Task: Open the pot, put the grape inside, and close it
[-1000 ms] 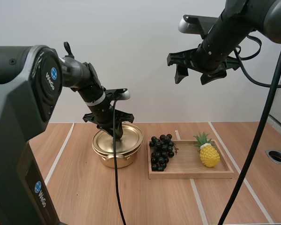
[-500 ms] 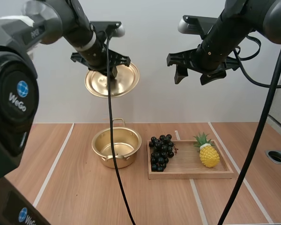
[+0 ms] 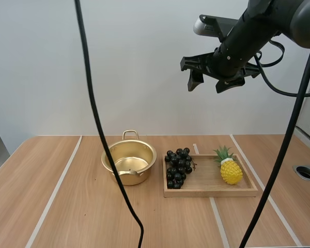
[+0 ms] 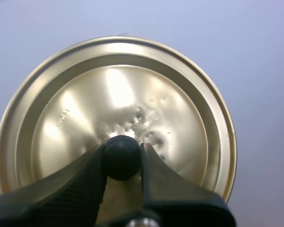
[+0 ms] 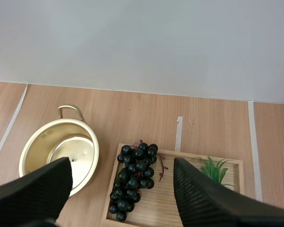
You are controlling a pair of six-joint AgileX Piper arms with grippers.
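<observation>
The gold pot (image 3: 129, 163) stands open on the table, with nothing inside it, just left of the wooden tray (image 3: 212, 191). A bunch of dark grapes (image 3: 178, 168) lies at the tray's left end. In the left wrist view my left gripper (image 4: 122, 158) pinches the black knob of the gold lid (image 4: 116, 118), held up against the pale wall. High above the tray my right gripper (image 3: 209, 82) hangs open. From its wrist view the pot (image 5: 59, 153) and the grapes (image 5: 135, 177) lie below the spread fingers (image 5: 206, 198).
A toy pineapple (image 3: 230, 168) lies at the right end of the tray. A round hole (image 3: 306, 172) is set into the table at the far right. White tape lines cross the wooden tabletop.
My left arm lifted the lid off the pot, carried it up and has left the high view. The right gripper drifted slightly left.
</observation>
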